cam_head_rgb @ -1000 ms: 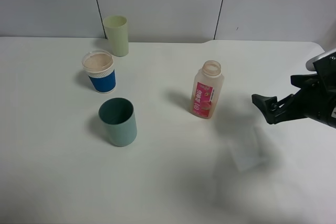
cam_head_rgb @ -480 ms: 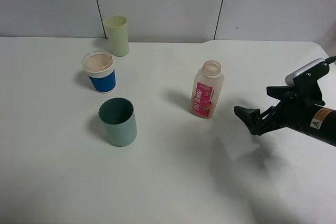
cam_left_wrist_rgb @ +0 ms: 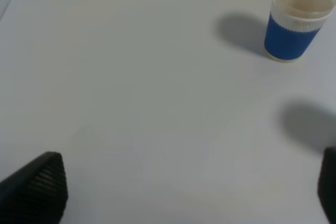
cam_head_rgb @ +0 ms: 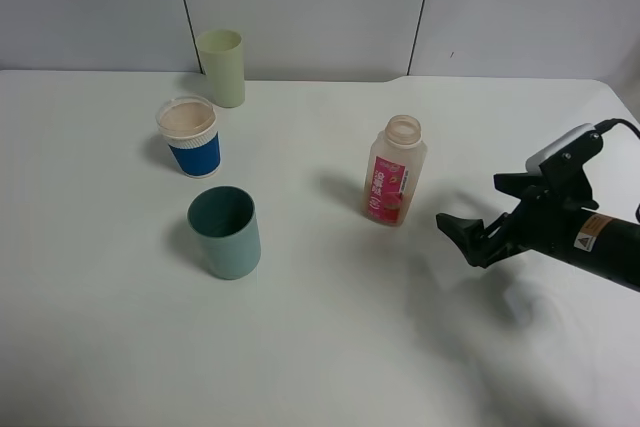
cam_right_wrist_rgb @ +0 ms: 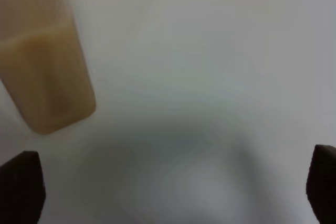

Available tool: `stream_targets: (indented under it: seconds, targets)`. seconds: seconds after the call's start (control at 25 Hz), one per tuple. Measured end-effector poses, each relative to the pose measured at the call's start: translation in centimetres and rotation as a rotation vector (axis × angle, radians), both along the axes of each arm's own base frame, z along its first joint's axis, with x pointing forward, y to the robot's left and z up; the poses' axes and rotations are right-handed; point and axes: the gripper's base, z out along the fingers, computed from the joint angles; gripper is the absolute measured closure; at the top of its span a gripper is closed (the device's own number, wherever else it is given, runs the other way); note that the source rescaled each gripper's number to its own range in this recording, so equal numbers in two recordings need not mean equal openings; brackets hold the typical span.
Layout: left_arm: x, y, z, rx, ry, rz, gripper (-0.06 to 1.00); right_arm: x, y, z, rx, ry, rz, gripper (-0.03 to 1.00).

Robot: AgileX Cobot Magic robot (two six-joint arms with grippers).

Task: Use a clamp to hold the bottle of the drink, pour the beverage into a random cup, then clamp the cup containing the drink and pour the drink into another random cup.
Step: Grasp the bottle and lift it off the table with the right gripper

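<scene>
The bottle [cam_head_rgb: 395,172] stands upright and capless at mid-table, red-pink label facing front. Its lower body holds the pale beige beverage [cam_right_wrist_rgb: 44,77], seen close in the right wrist view. My right clamp [cam_head_rgb: 478,205] hovers just right of the bottle, jaws open and pointing at it without touching; its fingertips [cam_right_wrist_rgb: 21,187] frame bare table. The teal cup [cam_head_rgb: 225,232] stands front left. The blue paper cup [cam_head_rgb: 190,137] with a beige inside stands behind it. My left clamp [cam_left_wrist_rgb: 184,187] is open over bare table, with the blue paper cup [cam_left_wrist_rgb: 296,19] ahead of it.
A tall pale yellow-green tumbler [cam_head_rgb: 221,67] stands at the back left near the grey wall. The white table [cam_head_rgb: 320,347] runs wide in front of the cups and bottle. The left arm does not show in the exterior high view.
My right arm has moved left across the table toward the bottle, its jaws staying open. The cups and bottle have not moved.
</scene>
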Motion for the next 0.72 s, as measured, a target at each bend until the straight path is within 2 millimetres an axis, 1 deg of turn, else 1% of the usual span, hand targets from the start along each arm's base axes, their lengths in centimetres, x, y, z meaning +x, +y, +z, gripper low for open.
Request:
stream_targets:
  seconds: [0.12,0.28,0.44,0.64,0.68,0.72]
  targets:
    - [0.0,0.0,0.0,0.0,0.0,0.0,0.07,0.3,0.0,-0.2,0.003,0.0,0.0,-0.03]
    - [0.0,0.0,0.0,0.0,0.0,0.0,0.07,1.3,0.1,0.1,-0.003,-0.057,0.031,-0.03]
    - [0.0,0.0,0.0,0.0,0.0,0.0,0.07,1.1,0.4,0.1,-0.014,-0.072,0.083,-0.03]
    - [0.0,0.0,0.0,0.0,0.0,0.0,0.07,1.0,0.6,0.0,-0.024,-0.067,0.104,-0.03]
    - [0.0,0.0,0.0,0.0,0.0,0.0,0.07,0.9,0.8,0.0,-0.029,-0.059,0.114,-0.03]
    - [0.0,0.0,0.0,0.0,0.0,0.0,0.07,0.7,1.4,-0.3,-0.049,-0.035,0.147,-0.03]
